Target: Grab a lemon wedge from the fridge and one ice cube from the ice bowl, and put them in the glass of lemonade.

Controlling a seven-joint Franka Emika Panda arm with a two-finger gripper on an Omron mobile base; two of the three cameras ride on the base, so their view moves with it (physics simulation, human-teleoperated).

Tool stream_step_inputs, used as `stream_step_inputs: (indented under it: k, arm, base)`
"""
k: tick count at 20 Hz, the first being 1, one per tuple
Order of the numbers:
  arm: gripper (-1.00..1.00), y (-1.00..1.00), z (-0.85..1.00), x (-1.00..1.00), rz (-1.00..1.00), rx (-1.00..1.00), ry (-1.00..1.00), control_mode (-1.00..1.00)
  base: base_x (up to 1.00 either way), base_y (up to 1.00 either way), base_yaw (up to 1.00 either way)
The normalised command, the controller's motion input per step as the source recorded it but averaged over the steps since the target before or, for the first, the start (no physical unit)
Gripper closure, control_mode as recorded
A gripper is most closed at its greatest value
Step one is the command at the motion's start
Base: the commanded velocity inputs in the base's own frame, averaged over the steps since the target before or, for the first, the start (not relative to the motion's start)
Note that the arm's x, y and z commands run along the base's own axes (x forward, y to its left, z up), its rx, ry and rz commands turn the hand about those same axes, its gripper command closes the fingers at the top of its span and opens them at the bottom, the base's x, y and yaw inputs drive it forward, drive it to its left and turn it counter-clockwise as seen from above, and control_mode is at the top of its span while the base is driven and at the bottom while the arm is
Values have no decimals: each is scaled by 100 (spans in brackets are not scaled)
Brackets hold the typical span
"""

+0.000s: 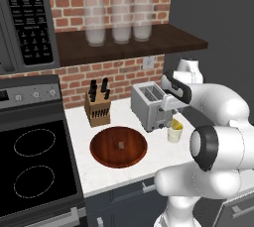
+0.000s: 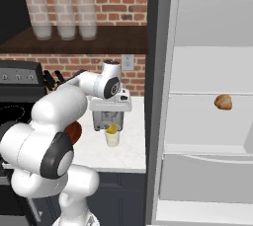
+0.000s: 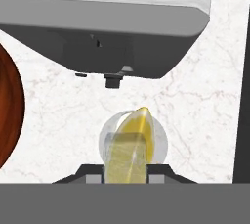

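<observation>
My gripper (image 3: 126, 171) hangs straight above the glass of lemonade (image 3: 104, 142), a small clear tumbler on the marble counter in front of the toaster. A clear ice cube sits between the two fingertips, which flank it closely, with the bright yellow lemon wedge in the glass below. From the base views the wedge (image 1: 176, 123) pokes up at the rim of the glass (image 1: 174, 135), right under the gripper (image 1: 174, 117). The reddish-brown ice bowl (image 1: 118, 146) lies left of the glass with a small pale cube at its middle. The fridge (image 2: 207, 67) stands open on the right.
A silver toaster (image 1: 149, 104) stands just behind the glass, under the hand. A knife block (image 1: 97, 107) is by the brick wall, a black stove (image 1: 34, 166) to the left. Frosted jars (image 1: 121, 18) line the shelf. A brown lump (image 2: 223, 102) rests on a fridge shelf.
</observation>
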Motion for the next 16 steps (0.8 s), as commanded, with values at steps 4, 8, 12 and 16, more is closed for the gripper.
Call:
stream_step_inputs:
  k: [4, 8, 12, 16]
  arm:
    - [-100, 0, 0, 0, 0, 0, 0, -100]
    - [-100, 0, 0, 0, 0, 0, 0, -100]
    - [-100, 0, 0, 0, 0, 0, 0, -100]
    - [-100, 0, 0, 0, 0, 0, 0, -100]
  base:
    - [0, 0, 0]
    - [0, 0, 0]
    - [0, 0, 0]
    - [0, 0, 0]
